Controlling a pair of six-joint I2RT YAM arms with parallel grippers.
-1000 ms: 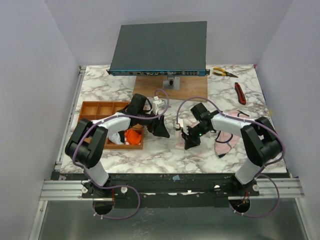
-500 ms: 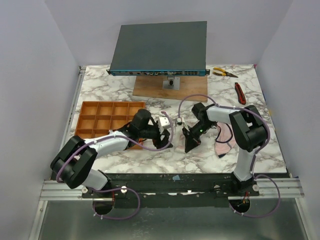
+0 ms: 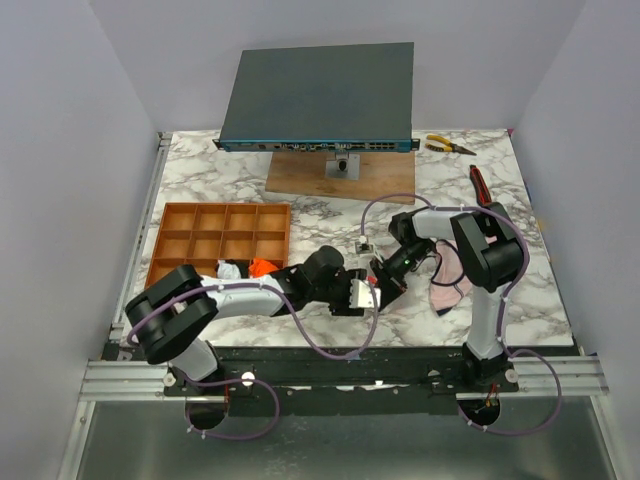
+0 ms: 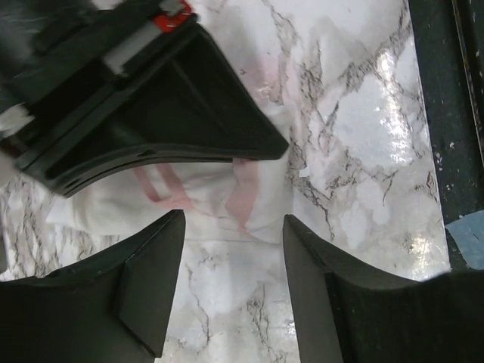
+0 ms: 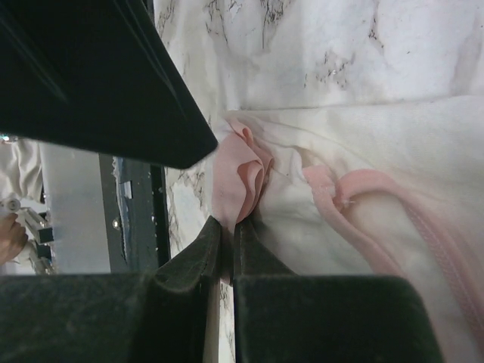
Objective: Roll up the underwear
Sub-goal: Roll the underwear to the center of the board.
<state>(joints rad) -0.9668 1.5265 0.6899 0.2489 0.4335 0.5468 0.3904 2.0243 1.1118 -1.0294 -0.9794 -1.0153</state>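
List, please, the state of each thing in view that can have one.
left pincer: open, over the cream underwear
right pincer: shut on the cream underwear's fold
cream underwear: lying on the table, edge pinched
pink underwear: spread on the table
tray: back compartments empty

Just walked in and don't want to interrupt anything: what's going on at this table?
Two robot arms are working on one piece of pale underwear lying on the marble table. The right end effector is shut on a bunched pink fold of it. The left end effector hangs over the cloth's edge with jaws open, gripping nothing. The piece looks bunched at that spot, not rolled yet. An orange garment sits in the near row of the compartment tray.
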